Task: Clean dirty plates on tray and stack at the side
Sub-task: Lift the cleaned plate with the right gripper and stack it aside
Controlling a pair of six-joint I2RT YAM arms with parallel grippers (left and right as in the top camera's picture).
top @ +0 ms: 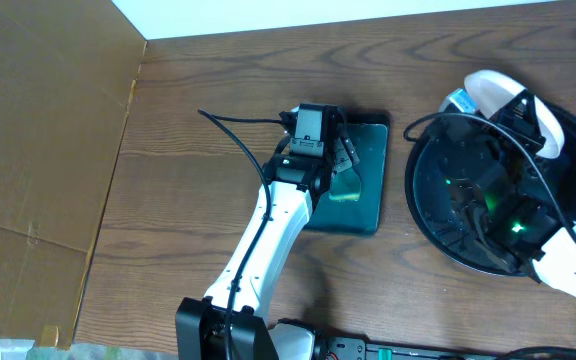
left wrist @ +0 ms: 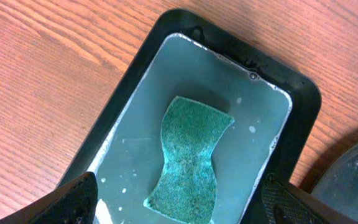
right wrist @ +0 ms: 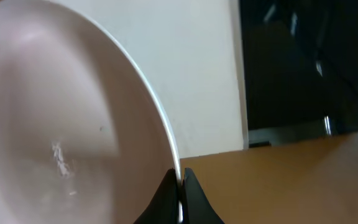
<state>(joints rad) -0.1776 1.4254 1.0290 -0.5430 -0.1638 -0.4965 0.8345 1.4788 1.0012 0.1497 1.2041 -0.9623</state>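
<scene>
"Brown wood-grain table [top: 188,200], cardboard [top: 38,120] along its left side. That was our overhead view. Where was the plate?"

"In the air. We found the plate [top: 488,90] held over the far rim of the round black tray [top: 433,225], with a turquoise smear [top: 458,100] at its edge and the right gripper [top: 520,112] on it. The left gripper [top: 340,158] hung over the small teal tray [top: 363,205], so the plate lay to its right and well apart."

"And from the left wrist?"

"We looked straight down on a green sponge [left wrist: 190,155] lying in cloudy liquid in the teal tray. Its long axis ran away from the camera, across the line joining the two fingers [left wrist: 73,199]. They stood wide apart on either side of its pinched waist, touching nothing. We judged the next move to turn on that: a straight drop would bring the jaws onto the narrow middle. No plate showed there, only a sliver of the black tray at the right."

"The right wrist?"

"Its fingertips [right wrist: 197,202] were pinched on the plate's rim. The plate filled the left of the view, with faint pale marks on its face. We judged the left arm the one to carry the sponge across — the right was taken up with holding."
</scene>
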